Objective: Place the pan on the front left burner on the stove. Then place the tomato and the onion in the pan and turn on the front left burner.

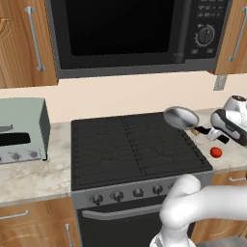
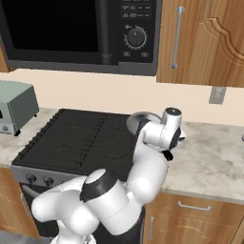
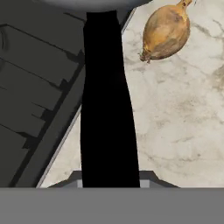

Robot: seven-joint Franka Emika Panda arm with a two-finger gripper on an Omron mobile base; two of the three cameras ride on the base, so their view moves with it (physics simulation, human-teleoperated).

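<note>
Left base view: stove (image 1: 130,144) centre frame; toaster oven (image 1: 21,129) at left edge on counter (image 1: 29,178); microwave (image 1: 130,34) across top. Pan (image 1: 181,117) raised over stove's upper-right corner, gripper (image 1: 208,131) just right of it. Tomato (image 1: 216,152) lower right of pan, on counter. Hand view: onion (image 3: 166,30) upper right.

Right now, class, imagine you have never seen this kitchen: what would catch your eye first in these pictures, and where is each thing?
The pan is tilted in the air over the stove's back right corner, its black handle running into the gripper. A tomato sits on the counter right of the stove, and in the hand view an onion lies on the counter beside the handle.
</note>
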